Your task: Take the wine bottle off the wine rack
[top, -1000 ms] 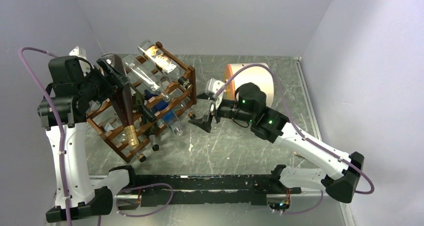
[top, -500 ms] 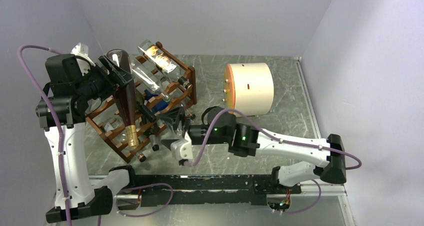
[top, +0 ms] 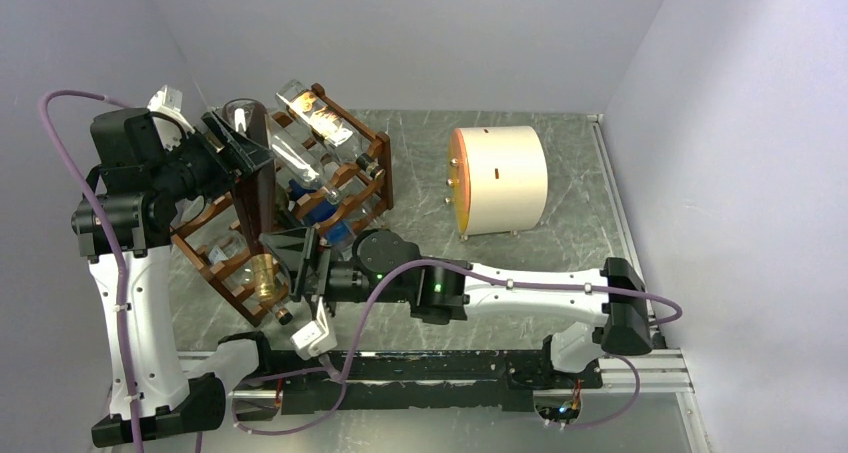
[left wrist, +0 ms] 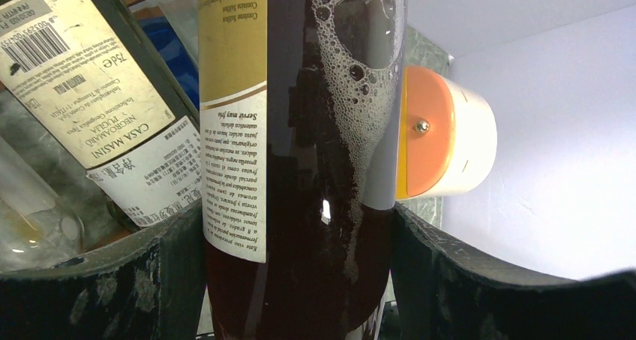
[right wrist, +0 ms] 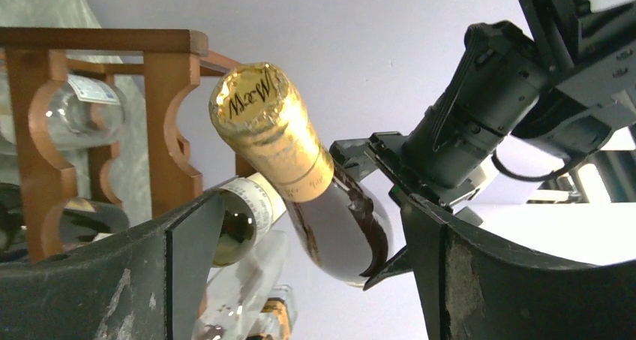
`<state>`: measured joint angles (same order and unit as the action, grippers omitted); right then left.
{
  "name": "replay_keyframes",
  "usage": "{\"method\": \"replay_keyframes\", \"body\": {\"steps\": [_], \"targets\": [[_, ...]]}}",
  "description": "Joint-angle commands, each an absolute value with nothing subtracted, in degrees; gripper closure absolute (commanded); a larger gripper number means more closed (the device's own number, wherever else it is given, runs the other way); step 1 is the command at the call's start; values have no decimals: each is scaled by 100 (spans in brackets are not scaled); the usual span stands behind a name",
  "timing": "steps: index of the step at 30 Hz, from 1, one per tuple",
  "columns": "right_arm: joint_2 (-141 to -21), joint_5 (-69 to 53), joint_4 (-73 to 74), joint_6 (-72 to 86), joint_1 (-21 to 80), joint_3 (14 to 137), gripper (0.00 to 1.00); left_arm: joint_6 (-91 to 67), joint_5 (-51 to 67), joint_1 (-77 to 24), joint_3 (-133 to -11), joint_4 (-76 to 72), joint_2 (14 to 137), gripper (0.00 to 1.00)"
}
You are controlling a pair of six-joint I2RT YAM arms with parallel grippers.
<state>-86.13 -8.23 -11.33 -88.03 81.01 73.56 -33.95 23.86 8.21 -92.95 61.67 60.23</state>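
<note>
A dark wine bottle (top: 258,208) with a gold foil neck (top: 265,273) is tilted neck-down in front of the reddish-brown wine rack (top: 345,188). My left gripper (top: 245,158) is shut on its body; the left wrist view shows the bottle (left wrist: 315,205) pressed between both fingers (left wrist: 172,280). My right gripper (top: 295,258) is open just right of the gold neck. In the right wrist view the gold cap (right wrist: 262,126) sits ahead of the open gripper (right wrist: 307,272), not touching it. The rack (right wrist: 165,115) stands at the left there.
Several other bottles lie in the rack, one with a cream label (left wrist: 97,107). A cream drum with an orange face (top: 500,178) lies on the table's right half; it also shows in the left wrist view (left wrist: 442,141). Grey walls close in left and right.
My right arm swung from beside the drum leftward across the table to the bottle's gold neck. My left gripper kept hold of the bottle and turned it a little more upright.
</note>
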Motion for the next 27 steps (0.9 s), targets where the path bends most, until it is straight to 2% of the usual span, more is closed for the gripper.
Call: {"method": "replay_keyframes", "body": {"steps": [1,11,18,19,21,23,24,25,27], "targets": [[-8893,-504,-1334,-9617,8182,7711,8,-3651,3021,849,-9618,4941,5758,93],[-9462,-600,-1533,-10211,8193,8127,16,-3622,3240,843,-9488,5014,5732,93],[-9749,-713,-1782,-10172,8189,8319,31,-3595,3334,837,-9401,5045,5702,93],[-9775,-686,-1819,-10190,8190,8329,35,-3595,3351,829,-9390,5038,5697,93],[-9826,-595,-2014,-10244,8184,8305,52,-3582,3402,835,-9385,5042,5703,93],[-9846,-542,-2084,-10304,8187,8312,76,-3546,3428,831,-9403,5055,5709,93],[-9844,-492,-2032,-10320,8188,8355,93,-3527,3432,830,-9409,5059,5709,93],[-9832,-449,-2066,-10328,8184,8375,100,-3506,3427,833,-9413,5071,5710,93],[-9798,-426,-2255,-10435,8203,8326,100,-3474,3449,827,-9398,5085,5733,93]]}}
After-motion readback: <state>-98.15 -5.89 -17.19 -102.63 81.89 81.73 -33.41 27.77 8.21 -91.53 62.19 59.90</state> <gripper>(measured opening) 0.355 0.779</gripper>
